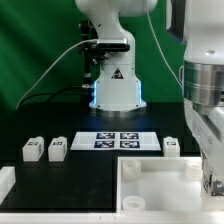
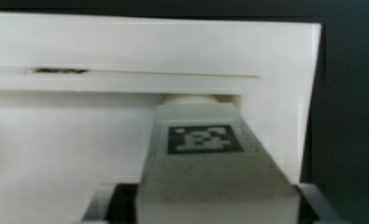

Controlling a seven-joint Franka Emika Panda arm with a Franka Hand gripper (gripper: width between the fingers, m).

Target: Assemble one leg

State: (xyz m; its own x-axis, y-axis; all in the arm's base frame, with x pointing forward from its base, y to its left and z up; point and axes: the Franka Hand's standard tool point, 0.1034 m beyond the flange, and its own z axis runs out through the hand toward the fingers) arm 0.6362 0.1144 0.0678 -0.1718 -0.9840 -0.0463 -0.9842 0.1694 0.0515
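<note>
Claw [image 2: 202, 195] clamped on the leg [image 2: 202, 150], standing in the tray piece's corner socket; keep upright, turn to screw it in.

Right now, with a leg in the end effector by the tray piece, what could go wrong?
1. The socket only partly shows in the wrist view, so the small white chunky plastic leg may miss its hole in the large white square tray-like piece and jam.
2. The end effector seems to grip only the leg's near end, so turning could tilt it or make it slip.
</note>
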